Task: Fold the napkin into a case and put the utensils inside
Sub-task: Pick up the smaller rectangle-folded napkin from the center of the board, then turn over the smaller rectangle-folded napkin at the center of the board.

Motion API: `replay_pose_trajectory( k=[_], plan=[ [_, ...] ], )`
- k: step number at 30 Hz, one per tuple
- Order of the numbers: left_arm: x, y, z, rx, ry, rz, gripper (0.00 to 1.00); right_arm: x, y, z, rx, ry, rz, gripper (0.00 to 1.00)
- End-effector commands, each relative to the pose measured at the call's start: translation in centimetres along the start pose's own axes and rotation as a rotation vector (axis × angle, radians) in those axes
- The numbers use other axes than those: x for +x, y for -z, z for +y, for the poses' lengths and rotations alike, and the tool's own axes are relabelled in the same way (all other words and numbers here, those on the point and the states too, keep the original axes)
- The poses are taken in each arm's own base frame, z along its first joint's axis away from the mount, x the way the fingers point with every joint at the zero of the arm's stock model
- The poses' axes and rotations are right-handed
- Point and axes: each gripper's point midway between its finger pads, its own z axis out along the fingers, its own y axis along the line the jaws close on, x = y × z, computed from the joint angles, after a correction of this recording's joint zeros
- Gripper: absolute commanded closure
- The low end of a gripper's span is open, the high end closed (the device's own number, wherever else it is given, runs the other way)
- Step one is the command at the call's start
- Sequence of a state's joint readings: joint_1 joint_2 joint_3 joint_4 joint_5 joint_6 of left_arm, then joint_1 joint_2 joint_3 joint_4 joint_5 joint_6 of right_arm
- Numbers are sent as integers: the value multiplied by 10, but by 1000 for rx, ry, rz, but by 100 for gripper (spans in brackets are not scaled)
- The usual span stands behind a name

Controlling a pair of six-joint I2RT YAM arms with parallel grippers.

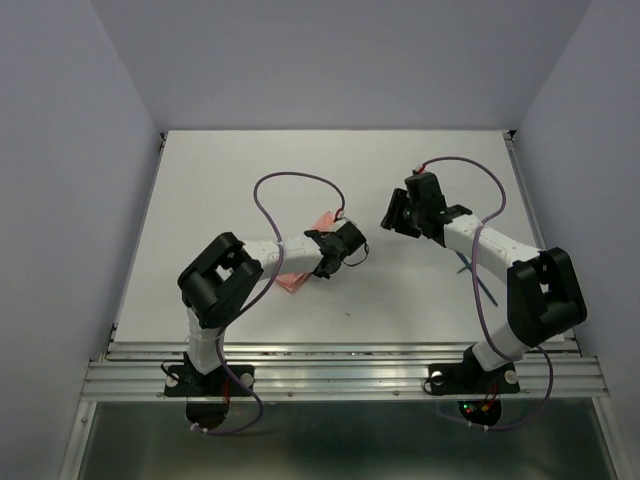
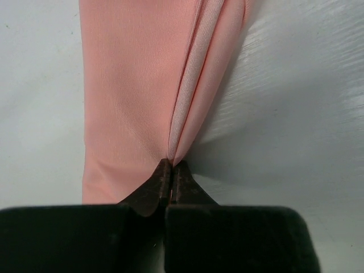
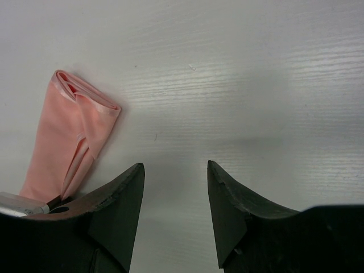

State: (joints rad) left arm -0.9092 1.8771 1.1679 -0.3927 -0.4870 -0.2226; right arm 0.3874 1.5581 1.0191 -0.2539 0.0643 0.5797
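Left of centre on the tabletop (image 1: 250,170), I see my left end effector (image 2: 172,170) pinching a fold of the napkin (image 2: 136,85), which stretches away from its tips; my right end effector (image 3: 175,170) hovers spread, apart from it.

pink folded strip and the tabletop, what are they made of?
Salmon-pink folded napkin strip: thin woven-looking cloth, slight sheen; fine weave lines, soft layered folds. White tabletop: likely laminate or painted board; faint grain streaks, soft glare.
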Motion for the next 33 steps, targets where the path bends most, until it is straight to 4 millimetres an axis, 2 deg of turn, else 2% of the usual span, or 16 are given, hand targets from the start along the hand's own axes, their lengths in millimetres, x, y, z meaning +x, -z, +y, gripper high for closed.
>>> replay_pose_trajectory(
  k=[1,5,8,11,14,15,16,18,19,20,23,28,33],
  plan=[
    [-14,6,-18,90,11,-12,100,-15,7,2,-5,0,-57,46],
    [-47,27,-40,286,34,-74,100,-20,9,-3,-7,-21,-62,46],
    [-79,50,-49,454,65,-122,100,-31,13,-18,12,-52,-85,46],
    [-99,65,-55,612,78,-140,100,-40,19,-31,27,-77,-107,46],
    [-108,67,-58,741,98,-119,100,-43,23,-35,31,-88,-115,46],
    [-119,71,-59,775,103,-133,100,-46,24,-38,36,-95,-121,46],
    [-118,72,-68,852,96,-109,100,-45,26,-39,36,-96,-121,46],
    [-130,73,-68,902,113,-102,100,-49,31,-41,36,-108,-135,46],
    [-127,73,-77,973,108,-69,100,-48,32,-41,36,-111,-135,46],
    [-135,76,-76,1007,119,-75,100,-48,34,-41,34,-115,-137,46],
    [-142,88,-85,1160,160,-55,100,-53,42,-43,35,-121,-161,46],
    [-148,93,-80,1378,281,-7,100,-59,54,-45,40,-131,-186,46],
    [-155,94,-72,1490,384,9,100,-65,63,-45,44,-131,-206,46]
  ],
)
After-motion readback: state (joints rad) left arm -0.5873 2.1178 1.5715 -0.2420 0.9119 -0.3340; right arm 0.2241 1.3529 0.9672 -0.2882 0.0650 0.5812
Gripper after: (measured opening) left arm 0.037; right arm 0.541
